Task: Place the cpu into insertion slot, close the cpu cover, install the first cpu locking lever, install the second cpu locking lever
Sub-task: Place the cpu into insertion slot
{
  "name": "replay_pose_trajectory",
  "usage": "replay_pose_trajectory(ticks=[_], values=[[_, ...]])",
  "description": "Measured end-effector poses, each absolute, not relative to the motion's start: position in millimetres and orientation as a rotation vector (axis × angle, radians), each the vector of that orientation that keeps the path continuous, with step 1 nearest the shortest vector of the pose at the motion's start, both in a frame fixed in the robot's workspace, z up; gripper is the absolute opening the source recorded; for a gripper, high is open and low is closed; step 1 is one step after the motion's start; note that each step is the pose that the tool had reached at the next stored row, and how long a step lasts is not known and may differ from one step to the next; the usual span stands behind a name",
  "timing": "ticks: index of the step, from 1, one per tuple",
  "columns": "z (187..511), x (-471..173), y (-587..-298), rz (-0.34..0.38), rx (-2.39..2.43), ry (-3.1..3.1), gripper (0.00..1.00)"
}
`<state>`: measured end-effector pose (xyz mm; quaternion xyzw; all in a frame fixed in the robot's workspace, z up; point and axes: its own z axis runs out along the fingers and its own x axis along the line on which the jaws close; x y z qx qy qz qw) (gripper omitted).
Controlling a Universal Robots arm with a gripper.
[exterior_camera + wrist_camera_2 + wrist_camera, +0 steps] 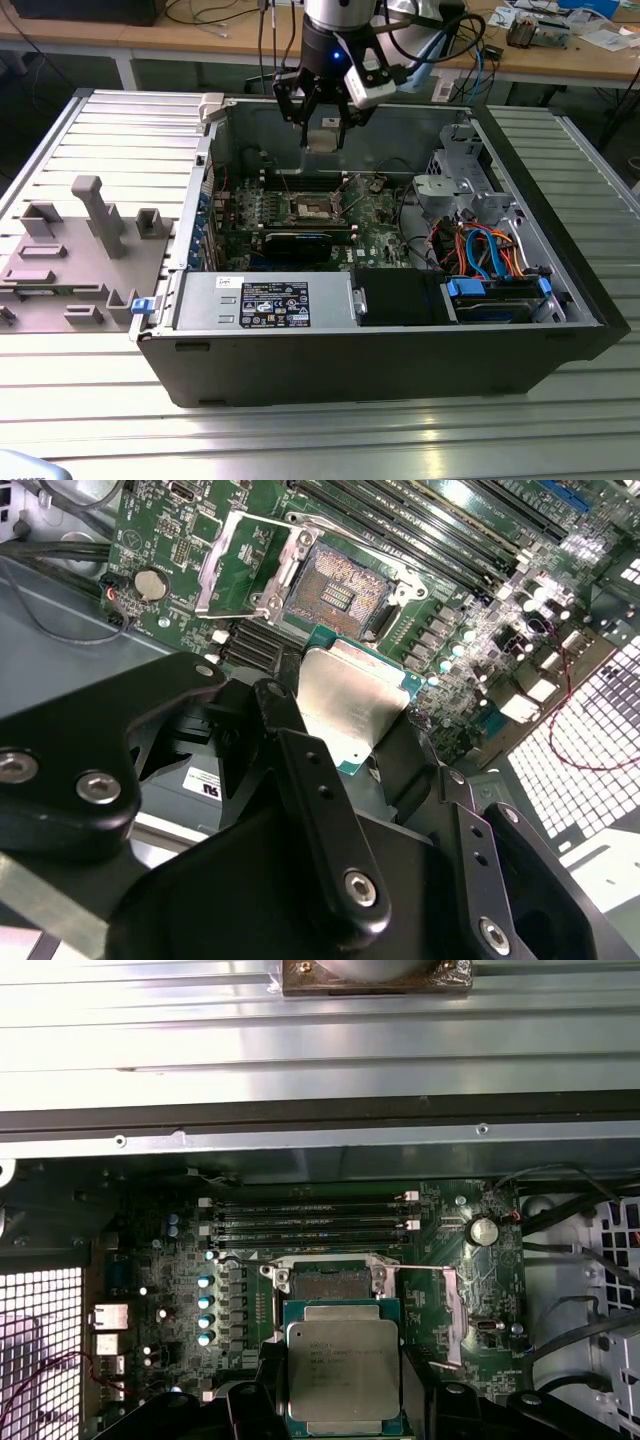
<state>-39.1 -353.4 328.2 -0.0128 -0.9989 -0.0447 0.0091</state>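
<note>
Misalignment is the danger: the gripper, upper centre of the exterior view, grips the cpu by its edges, well above the insertion slot; a tilted or turned chip could bend socket contacts. Left of the case lies a grey fixture tray; the cpu cover stands flipped open; at right, orange cables, well clear.
</note>
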Motion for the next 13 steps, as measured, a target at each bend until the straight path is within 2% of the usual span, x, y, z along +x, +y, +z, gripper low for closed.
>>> replay_pose_trajectory(ticks=[13], values=[[324.7,-39.1,-353.4,-0.14,-0.04,-3.12,0.55]])
